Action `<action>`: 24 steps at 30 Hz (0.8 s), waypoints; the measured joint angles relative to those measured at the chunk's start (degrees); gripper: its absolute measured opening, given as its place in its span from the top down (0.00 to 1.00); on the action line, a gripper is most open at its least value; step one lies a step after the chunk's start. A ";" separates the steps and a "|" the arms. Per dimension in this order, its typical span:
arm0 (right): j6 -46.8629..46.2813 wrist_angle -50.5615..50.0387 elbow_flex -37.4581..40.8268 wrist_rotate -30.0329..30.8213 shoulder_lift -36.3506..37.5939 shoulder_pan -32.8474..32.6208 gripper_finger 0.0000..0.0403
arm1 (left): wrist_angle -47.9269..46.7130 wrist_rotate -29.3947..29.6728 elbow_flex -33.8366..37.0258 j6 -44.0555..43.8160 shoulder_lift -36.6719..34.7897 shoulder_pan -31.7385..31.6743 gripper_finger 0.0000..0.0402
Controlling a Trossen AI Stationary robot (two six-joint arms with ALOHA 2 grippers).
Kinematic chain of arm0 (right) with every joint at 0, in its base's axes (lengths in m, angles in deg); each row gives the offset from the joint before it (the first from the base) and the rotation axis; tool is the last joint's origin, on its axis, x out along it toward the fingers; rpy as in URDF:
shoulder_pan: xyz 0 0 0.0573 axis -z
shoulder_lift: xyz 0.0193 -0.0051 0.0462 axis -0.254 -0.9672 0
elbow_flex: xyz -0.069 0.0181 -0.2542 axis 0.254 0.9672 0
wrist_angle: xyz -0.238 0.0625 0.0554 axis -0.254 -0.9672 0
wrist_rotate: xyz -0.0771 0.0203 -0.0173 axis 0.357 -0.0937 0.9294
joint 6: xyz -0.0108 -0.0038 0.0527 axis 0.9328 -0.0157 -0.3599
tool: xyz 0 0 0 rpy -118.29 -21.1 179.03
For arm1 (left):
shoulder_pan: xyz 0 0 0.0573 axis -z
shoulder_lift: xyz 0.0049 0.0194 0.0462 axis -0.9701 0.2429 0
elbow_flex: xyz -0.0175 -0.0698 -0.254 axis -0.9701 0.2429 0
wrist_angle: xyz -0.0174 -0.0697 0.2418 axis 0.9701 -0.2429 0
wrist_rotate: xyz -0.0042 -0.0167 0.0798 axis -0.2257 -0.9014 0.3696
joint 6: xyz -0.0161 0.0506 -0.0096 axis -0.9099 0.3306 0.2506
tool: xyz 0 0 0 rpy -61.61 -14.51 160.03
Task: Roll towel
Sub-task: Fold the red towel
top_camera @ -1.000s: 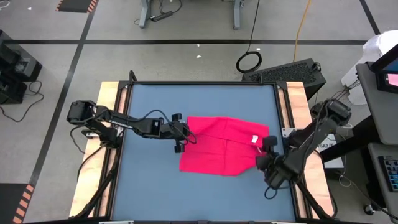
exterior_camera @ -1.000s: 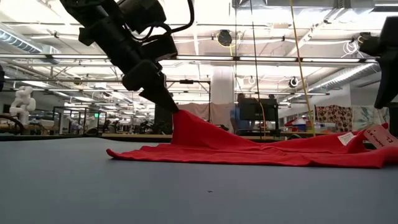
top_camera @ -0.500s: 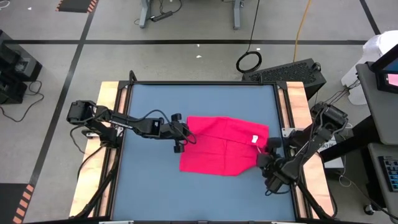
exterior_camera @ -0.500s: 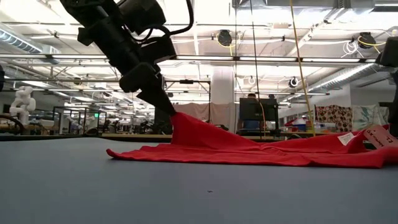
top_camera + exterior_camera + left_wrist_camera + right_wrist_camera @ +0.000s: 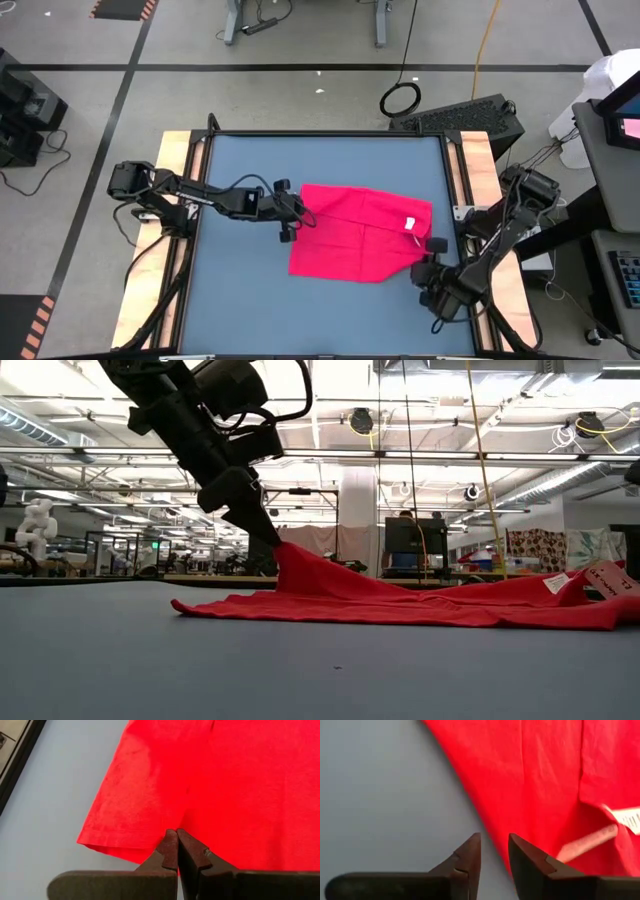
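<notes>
High view – left gripper (image 5: pixel 296 212) pinches towel (image 5: pixel 355 235) (edge lifted)

We lost the towel's (image 5: pixel 420 605) right end past the low view's edge, and its white tag (image 5: pixel 557 582) was too small to read. The right gripper (image 5: pixel 428 262) barely showed in that low view, and the left wrist view cropped the cloth on three sides.

A blue-grey table top (image 5: pixel 240 300) with pale wooden side rails (image 5: pixel 170 160); on the floor beyond the far edge, a coiled black cable (image 5: pixel 400 99) and a yellow cord (image 5: pixel 484 40); far right, a white cloth (image 5: pixel 612 72).
</notes>
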State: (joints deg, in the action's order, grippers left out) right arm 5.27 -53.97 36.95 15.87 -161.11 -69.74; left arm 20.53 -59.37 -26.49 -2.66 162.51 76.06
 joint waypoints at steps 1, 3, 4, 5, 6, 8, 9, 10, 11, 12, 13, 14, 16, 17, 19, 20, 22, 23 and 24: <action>0.70 0.91 0.43 0.28 0.00 0.32 0.78 | 0.00 0.01 0.02 0.00 0.00 0.01 1.00; 1.04 1.10 1.30 -0.07 0.00 1.10 0.78 | 0.00 0.00 0.01 0.00 0.00 0.23 1.00; 1.33 1.14 1.86 -0.64 0.00 1.52 0.79 | -0.01 0.01 0.01 0.02 0.00 0.28 1.00; 2.09 1.40 2.41 -1.37 0.00 1.97 0.79 | 0.01 0.01 0.02 0.02 0.00 0.27 1.00; 2.76 1.94 3.06 -1.91 0.00 2.44 0.79 | 0.00 0.01 0.01 0.00 0.00 0.27 1.00; 3.59 3.10 4.43 -2.68 0.00 3.49 0.81 | 0.04 0.01 0.00 0.00 0.00 0.28 1.00; 4.16 3.84 4.98 -3.01 0.01 4.07 0.83 | 0.04 0.01 0.02 0.00 0.00 0.26 1.00; 4.96 4.42 5.13 -3.75 0.12 4.65 0.86 | 0.04 0.01 0.01 0.00 0.00 0.27 1.00; 6.11 4.49 5.12 -4.42 0.19 5.27 0.89 | 0.05 0.01 0.01 0.02 0.00 0.27 1.00; 7.36 4.40 4.89 -5.27 0.38 5.84 0.94 | 0.05 0.01 0.02 0.02 0.00 0.26 1.00; 8.98 3.84 4.49 -6.09 0.72 6.60 0.97 | 0.04 0.01 0.00 0.02 0.00 0.26 1.00; 10.42 2.87 3.99 -6.70 1.26 7.53 0.98 | 0.04 0.01 0.00 0.03 0.00 0.28 1.00; 12.97 0.99 2.38 -7.21 3.63 9.57 0.98 | 0.04 0.10 0.02 0.04 0.00 0.26 1.00; 14.53 0.86 1.37 -8.02 5.37 10.74 0.98 | 0.06 0.12 0.01 0.06 0.00 0.26 1.00; 17.07 0.80 -0.04 -10.73 9.24 13.16 0.99 | 0.07 0.18 0.00 0.07 0.00 0.24 1.00; 18.03 0.59 -0.48 -12.69 11.48 14.54 1.00 | 0.15 0.29 0.02 0.05 0.00 0.23 1.00; 18.77 0.42 -1.09 -17.48 15.87 17.71 0.99 | 0.22 0.59 0.02 0.08 0.00 0.22 1.00; 18.69 0.67 -1.26 -19.72 17.78 19.42 0.99 | 0.34 0.77 0.02 0.09 0.00 0.22 1.00; 18.20 0.38 -1.26 -21.93 19.69 21.23 1.00 | 0.48 1.05 0.02 0.09 0.00 0.22 1.00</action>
State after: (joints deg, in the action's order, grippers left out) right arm 23.47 -53.59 35.69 -6.07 -141.42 -48.51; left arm 21.01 -58.32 -26.47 -2.57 162.51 76.28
